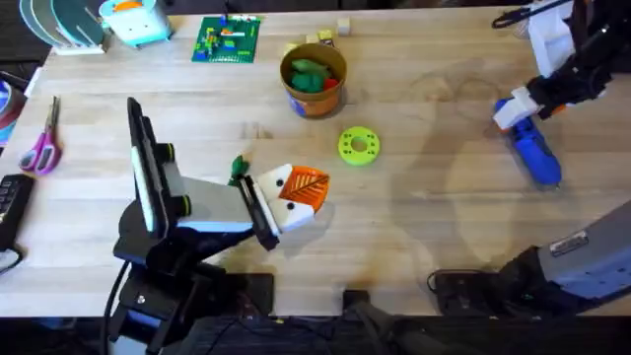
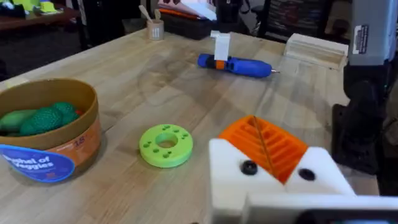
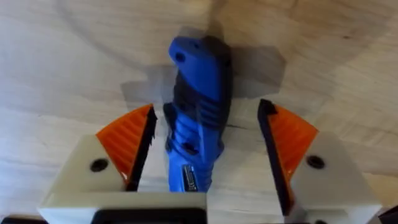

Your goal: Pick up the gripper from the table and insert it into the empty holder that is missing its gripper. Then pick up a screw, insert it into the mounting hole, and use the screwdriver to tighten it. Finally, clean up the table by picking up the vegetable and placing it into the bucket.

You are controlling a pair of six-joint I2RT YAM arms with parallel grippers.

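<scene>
Right wrist view: right tool (image 3: 208, 146) released, orange ribbed pads (image 3: 127, 140) either side of chunky bright blue cylindrical screwdriver (image 3: 196, 106), which lies on light wooden plank surface (image 3: 74, 56). Judgement: centre on body, descend low, clench evenly, avoid rolling. Overhead: left tool (image 1: 296, 192) clenched, grasping nothing, near small dark green toy vegetable (image 1: 238, 166).

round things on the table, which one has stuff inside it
The bucket, standing at the far middle of the table: it holds green toy veggies. The lime-green disc nearer the arms is a flat ring with nothing in it.
</scene>
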